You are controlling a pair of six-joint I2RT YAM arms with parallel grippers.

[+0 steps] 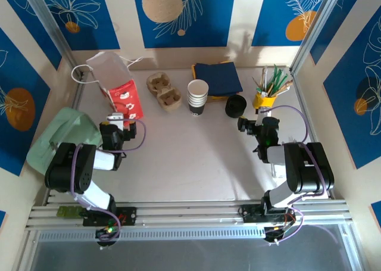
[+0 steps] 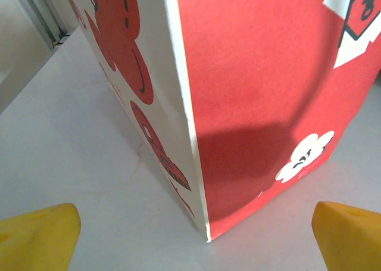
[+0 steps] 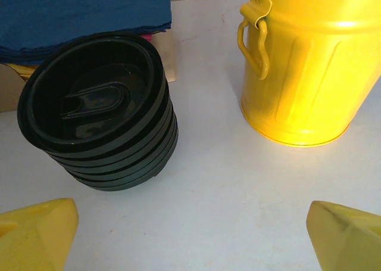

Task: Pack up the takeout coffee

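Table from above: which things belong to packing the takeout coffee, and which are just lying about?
Likely for the job: red-and-white paper bag, cardboard cup carriers, stack of paper cups, stack of black lids.
Probably lying about: blue napkins, yellow bucket.

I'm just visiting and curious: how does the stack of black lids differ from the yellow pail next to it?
The stack of black lids is low and squat; the yellow pail stands taller. The lids are black and ribbed by their stacked rims; the pail is glossy yellow with a side handle. The pail holds sticks; the lids hold nothing. Both are round and stand apart on the white table.
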